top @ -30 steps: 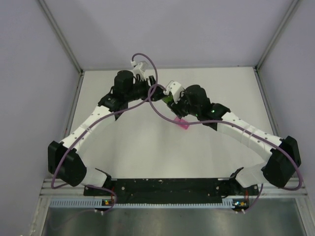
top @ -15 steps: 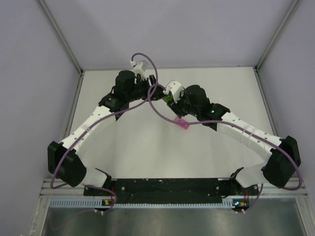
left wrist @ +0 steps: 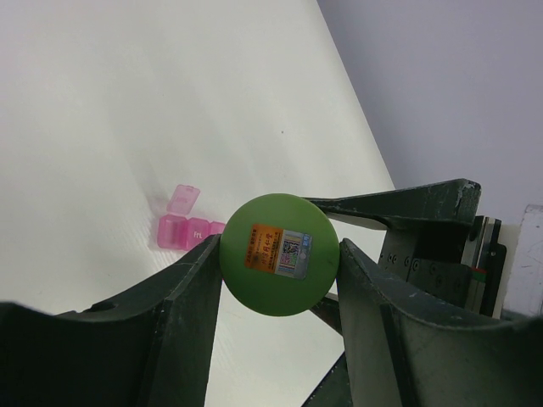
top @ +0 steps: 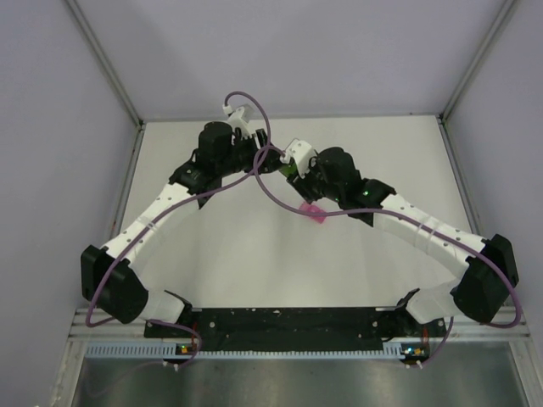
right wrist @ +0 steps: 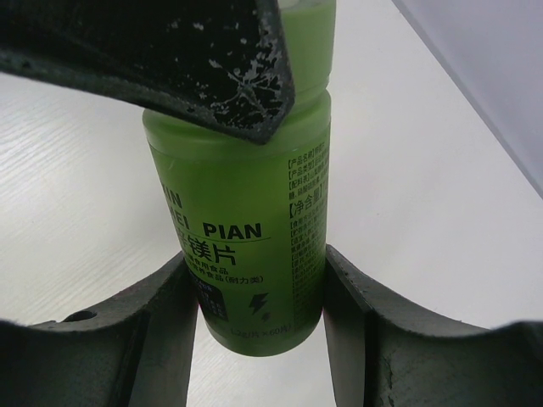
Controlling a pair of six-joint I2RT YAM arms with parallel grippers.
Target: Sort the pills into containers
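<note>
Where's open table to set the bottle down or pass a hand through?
Free: the wide near-centre table between left arm and right arm; also the far-right corner beyond the right arm. Crowded: far centre, where left gripper and right gripper clamp the bottle, pill box just beside the right arm.

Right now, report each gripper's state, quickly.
Left gripper: closed on the top end of the green bottle.
Right gripper: closed around the green bottle's body.

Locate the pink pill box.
In the top view, the pink pill box lies mid-table beside the right arm, just nearer than the green bottle.
</note>
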